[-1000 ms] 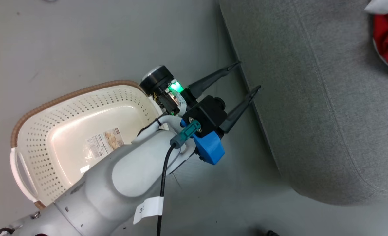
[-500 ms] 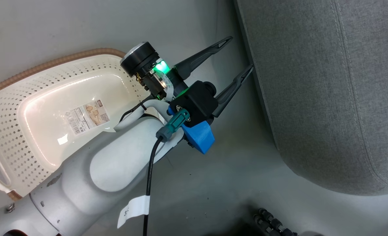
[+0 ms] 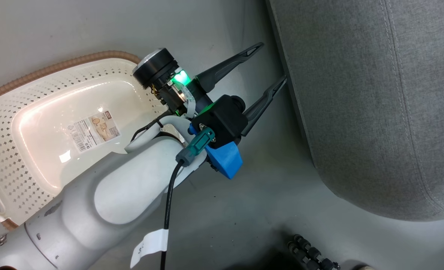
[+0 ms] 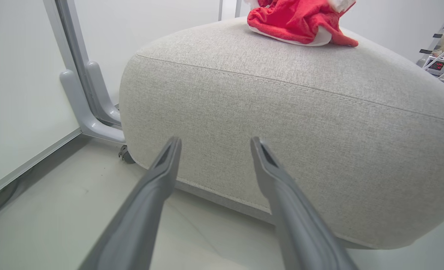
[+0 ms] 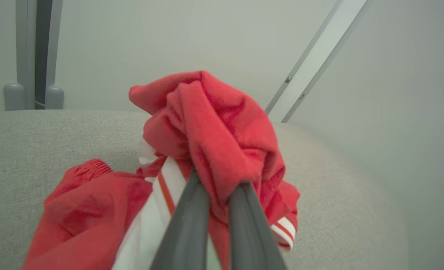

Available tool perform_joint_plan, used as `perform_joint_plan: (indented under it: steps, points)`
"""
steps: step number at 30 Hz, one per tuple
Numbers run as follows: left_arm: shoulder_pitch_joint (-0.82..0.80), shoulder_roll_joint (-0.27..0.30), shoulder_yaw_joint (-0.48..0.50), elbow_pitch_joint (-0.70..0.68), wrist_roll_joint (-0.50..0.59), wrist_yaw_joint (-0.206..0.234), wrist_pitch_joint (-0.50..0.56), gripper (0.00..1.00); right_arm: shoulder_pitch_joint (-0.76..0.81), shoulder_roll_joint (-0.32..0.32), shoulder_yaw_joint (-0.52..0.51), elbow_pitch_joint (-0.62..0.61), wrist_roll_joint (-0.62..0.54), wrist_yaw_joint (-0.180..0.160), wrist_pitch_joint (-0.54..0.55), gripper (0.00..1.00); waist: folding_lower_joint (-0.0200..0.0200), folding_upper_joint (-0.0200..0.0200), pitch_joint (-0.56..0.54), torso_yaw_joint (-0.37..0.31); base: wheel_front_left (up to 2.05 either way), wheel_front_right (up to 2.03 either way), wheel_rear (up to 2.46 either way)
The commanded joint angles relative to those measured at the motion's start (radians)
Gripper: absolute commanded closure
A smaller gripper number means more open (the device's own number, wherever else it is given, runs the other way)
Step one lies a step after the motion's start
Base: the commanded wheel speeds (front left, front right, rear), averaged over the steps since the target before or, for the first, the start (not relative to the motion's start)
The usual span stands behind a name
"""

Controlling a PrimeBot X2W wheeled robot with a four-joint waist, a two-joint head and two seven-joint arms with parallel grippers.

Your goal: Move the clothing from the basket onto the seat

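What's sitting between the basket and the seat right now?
In the head view, the left gripper hangs open over the strip of floor between the basket and the seat. Nothing else lies in that stretch.

Nothing fully legible here. Sticker (image 3: 93,129) on the basket (image 3: 4,150) floor has a barcode, a small triangle mark and a product photo, but the print is too small to read. White tag (image 3: 149,245) on my left arm's cable (image 3: 168,202) has a few dark characters, curled away and illegible. In my left wrist view, a small red-digit display (image 4: 438,66) sits far right, digits blurred.
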Motion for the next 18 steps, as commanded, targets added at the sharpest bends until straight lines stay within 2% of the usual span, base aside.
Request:
perform_joint_plan:
  steps: [1,4,5,6,7,8,18]
  points:
    - [-0.005,0.012,0.000,-0.007,-0.001,0.003,0.001,0.00,0.012,0.009,0.006,0.025,0.007,0.000,-0.003,1.00,-0.0001,0.0000,0.001,0.001,0.00,0.00,0.00]
    - [-0.005,0.014,0.000,-0.012,-0.003,0.007,0.004,0.00,0.001,0.012,0.014,0.047,0.010,0.000,-0.003,1.00,-0.0001,0.0000,-0.001,0.002,0.00,0.00,0.00]
    - [-0.004,0.014,0.000,-0.011,-0.005,0.008,0.002,0.00,-0.001,0.016,0.017,0.053,0.015,0.000,-0.003,0.91,-0.0001,0.0000,-0.004,0.002,0.00,0.00,0.00]
    - [-0.003,0.014,0.000,-0.010,-0.007,0.010,0.000,0.00,-0.003,0.018,0.010,0.056,0.022,0.000,-0.003,0.45,-0.0001,0.0000,-0.007,0.002,0.00,0.00,0.00]
    - [-0.003,0.014,0.000,-0.010,-0.007,0.010,0.000,0.00,-0.003,0.018,0.010,0.056,0.022,0.000,-0.003,0.45,-0.0001,0.0000,-0.007,0.002,0.00,0.00,0.00]
    - [-0.001,0.011,-0.001,-0.008,-0.008,0.010,-0.004,0.00,-0.002,0.020,0.004,0.054,0.029,0.000,-0.003,0.00,-0.0001,0.0000,-0.013,0.001,0.00,0.00,0.00]
    - [0.035,-0.034,-0.006,0.043,-0.033,0.016,-0.066,0.00,0.159,0.042,0.031,-0.051,0.038,0.000,-0.003,0.00,-0.0001,0.0000,-0.142,0.005,0.00,0.00,0.00]
